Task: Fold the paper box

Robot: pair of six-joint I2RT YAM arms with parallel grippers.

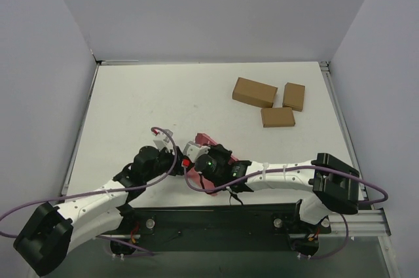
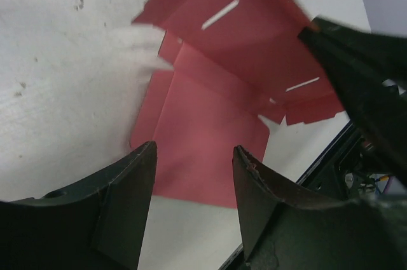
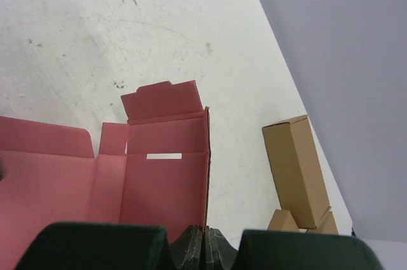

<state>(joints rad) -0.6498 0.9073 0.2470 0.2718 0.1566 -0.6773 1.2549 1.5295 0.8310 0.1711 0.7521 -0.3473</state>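
Pinching the paper box by one edge, right hand clamped, left hand wide open above it

The left gripper and right gripper meet near the table's near-centre, over the pink paper box, which is largely covered with only its edges showing, while three brown cardboard boxes lie clustered well apart at far right.
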